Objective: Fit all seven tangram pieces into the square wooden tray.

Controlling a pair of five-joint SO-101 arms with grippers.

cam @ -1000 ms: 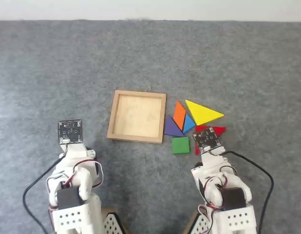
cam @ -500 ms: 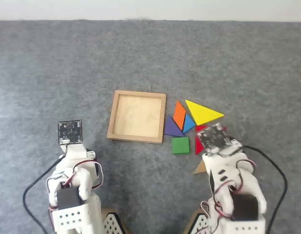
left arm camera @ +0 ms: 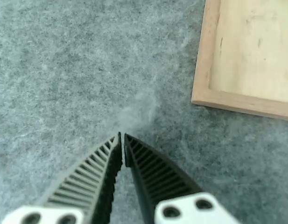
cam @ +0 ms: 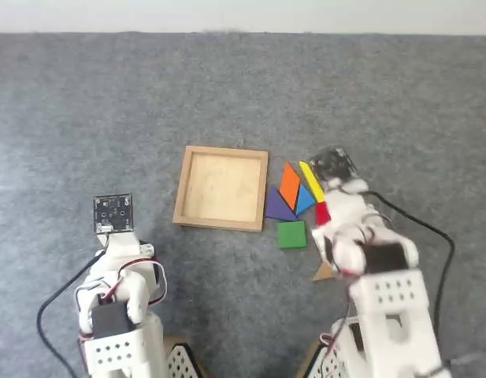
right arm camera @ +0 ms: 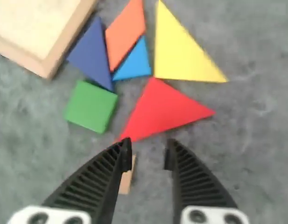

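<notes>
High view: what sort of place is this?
Likely a robotics lab bench: a left arm and right arm side by side on a grey mat, with a tray and tangram pieces laid out.

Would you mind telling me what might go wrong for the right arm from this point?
1. The right gripper is open at the red triangle's corner; the flat piece may slide away rather than be gripped.
2. Red's apex meets the yellow triangle and blue triangle, so a push could scatter them.
3. A tan piece lies partly beneath the gripper and may get dragged.
</notes>
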